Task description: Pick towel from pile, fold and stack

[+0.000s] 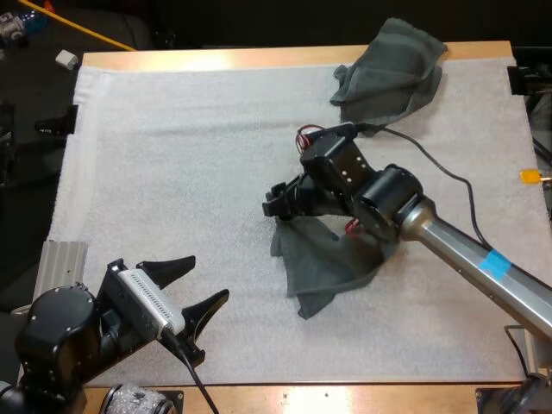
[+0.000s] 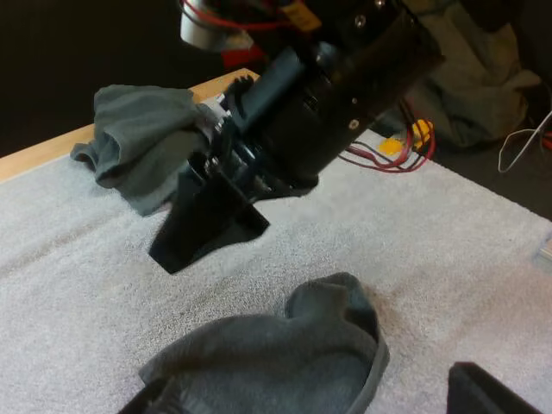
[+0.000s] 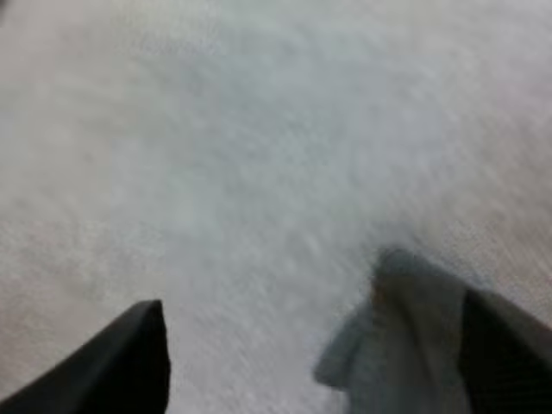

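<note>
I have a wooden table (image 1: pixel 259 59) in front of me, with bare wood showing as a strip along the far edge and another along the near edge. A white mat (image 1: pixel 172 155) lies on it and covers nearly the whole top from the left edge to the right.

Two dark grey-green cloths lie on the mat. The crumpled towel (image 1: pixel 390 73) sits at the table's far right corner, bunched in folds, with part of it reaching over the far edge. The second towel (image 1: pixel 321 269) lies right of the table's centre, closer to the near edge. It is rumpled and partly flattened, with one corner pointing toward the near edge. The two are well apart, with bare mat between them.
</note>
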